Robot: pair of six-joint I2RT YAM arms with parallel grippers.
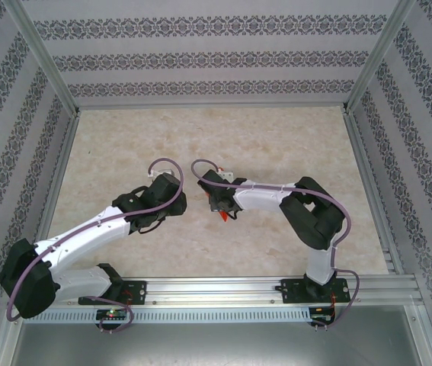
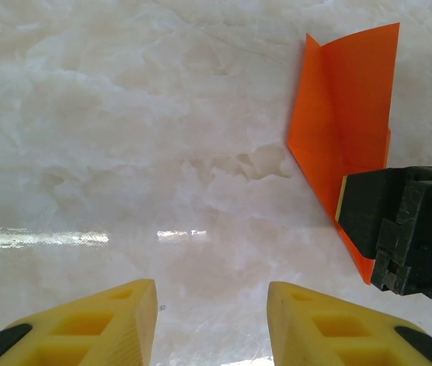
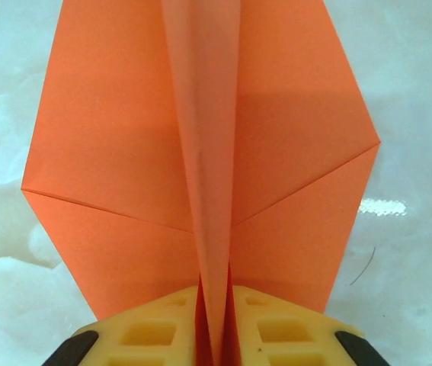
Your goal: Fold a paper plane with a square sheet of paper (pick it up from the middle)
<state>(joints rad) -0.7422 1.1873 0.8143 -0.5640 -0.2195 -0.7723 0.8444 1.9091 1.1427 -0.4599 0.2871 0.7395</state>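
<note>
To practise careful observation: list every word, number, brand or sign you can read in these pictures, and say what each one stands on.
None: no readable text in any view. The orange paper is plain, the marble-look table is unmarked, and the bands on the wall are ornament, not letters.

Pale marbled table (image 1: 276,152) bears the folded orange paper (image 2: 337,130).

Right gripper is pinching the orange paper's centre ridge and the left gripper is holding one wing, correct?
Not quite. The left gripper holds nothing: in the left wrist view its jaws stand open over the table. The right gripper does pinch the orange paper by its ridge.
</note>
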